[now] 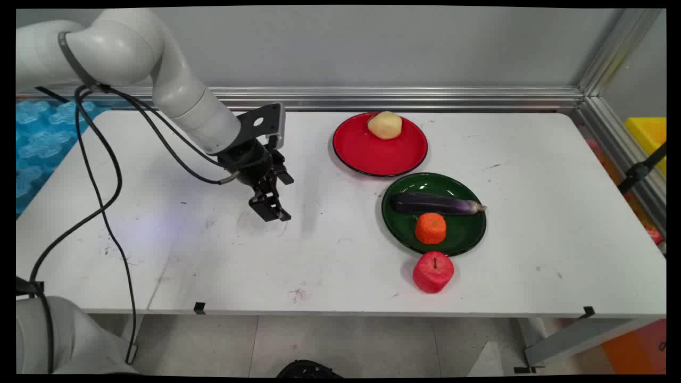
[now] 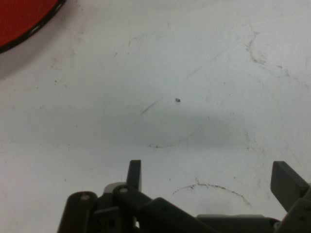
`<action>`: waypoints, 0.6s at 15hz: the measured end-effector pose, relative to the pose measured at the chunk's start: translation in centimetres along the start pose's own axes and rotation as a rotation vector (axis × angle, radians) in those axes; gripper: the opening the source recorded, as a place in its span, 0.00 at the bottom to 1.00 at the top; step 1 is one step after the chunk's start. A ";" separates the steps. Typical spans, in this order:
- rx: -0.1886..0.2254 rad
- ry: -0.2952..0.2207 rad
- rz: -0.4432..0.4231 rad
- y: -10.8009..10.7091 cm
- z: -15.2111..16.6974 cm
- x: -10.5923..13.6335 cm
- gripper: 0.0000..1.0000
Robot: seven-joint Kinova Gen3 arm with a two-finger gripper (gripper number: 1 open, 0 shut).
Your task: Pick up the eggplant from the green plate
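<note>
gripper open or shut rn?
Open. In the hand view the gripper has its two fingers far apart, only bare table between.

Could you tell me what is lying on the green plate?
On the green plate lie a purple eggplant and an orange fruit. The plate's surface beneath them is covered.

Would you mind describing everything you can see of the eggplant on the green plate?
The eggplant is long, slender and glossy dark purple, fading to a paler, greyish stem end at the picture's right. It looks like smooth plastic. It lies on its side across the far half of the green plate, with its stem tip reaching just past the rim. An orange fruit sits right beside it on the near side, apparently touching. Nothing grips it.
</note>
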 end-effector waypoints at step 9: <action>-0.007 0.056 -0.038 -1.3 0.8 2.4 1.00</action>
